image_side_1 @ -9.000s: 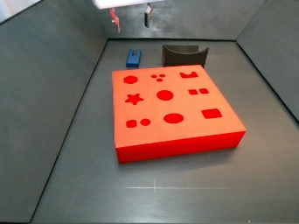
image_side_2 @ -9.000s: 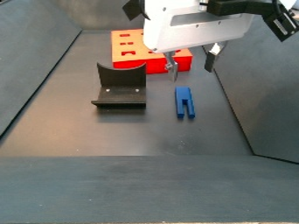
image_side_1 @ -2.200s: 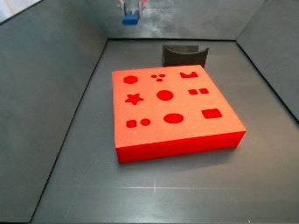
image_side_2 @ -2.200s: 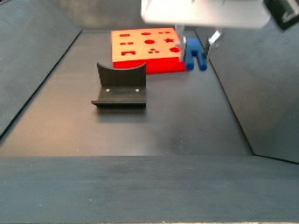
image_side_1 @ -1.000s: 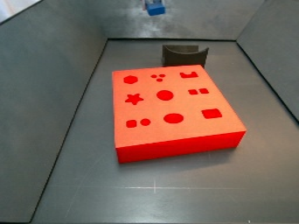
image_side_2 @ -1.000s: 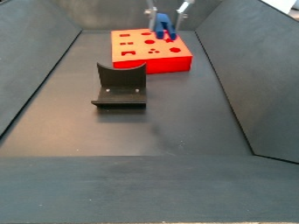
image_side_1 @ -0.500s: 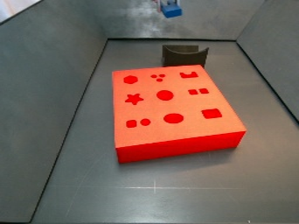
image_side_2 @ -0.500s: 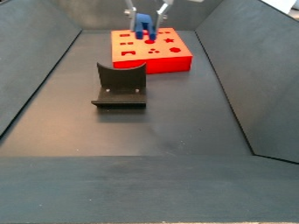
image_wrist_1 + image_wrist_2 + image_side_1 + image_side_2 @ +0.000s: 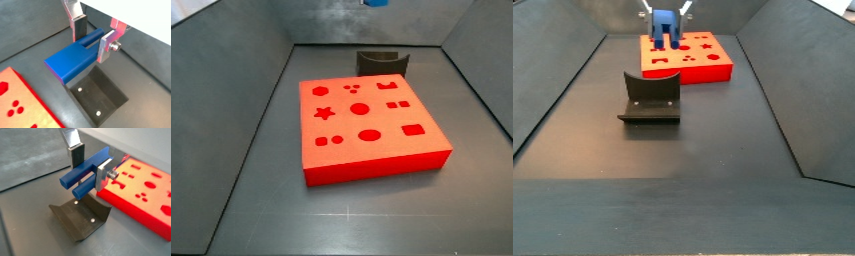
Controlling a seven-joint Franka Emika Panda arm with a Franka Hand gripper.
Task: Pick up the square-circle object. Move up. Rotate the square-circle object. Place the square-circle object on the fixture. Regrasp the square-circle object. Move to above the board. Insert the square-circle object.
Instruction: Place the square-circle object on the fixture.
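The square-circle object [image 9: 81,177] is a blue two-pronged peg held in the air and lying roughly level. My gripper [image 9: 90,168] is shut on it, one silver finger on each side, which also shows in a wrist view at the gripper [image 9: 92,40]. Straight below the peg in both wrist views stands the fixture [image 9: 97,97], a dark block with a curved notch. In a side view the peg [image 9: 664,25] hangs high above the floor behind the fixture [image 9: 651,98], in front of the red board [image 9: 687,58]. In a side view only the peg's tip [image 9: 374,3] shows at the upper edge.
The red board [image 9: 372,125] with its darker cutouts lies on the dark floor beside the fixture [image 9: 382,62]. Sloping grey walls [image 9: 780,80] close in the workspace on all sides.
The gripper has lifted the peg off the floor beside the board and carried it sideways, high up, until it is over the fixture. The board and the fixture have not moved.
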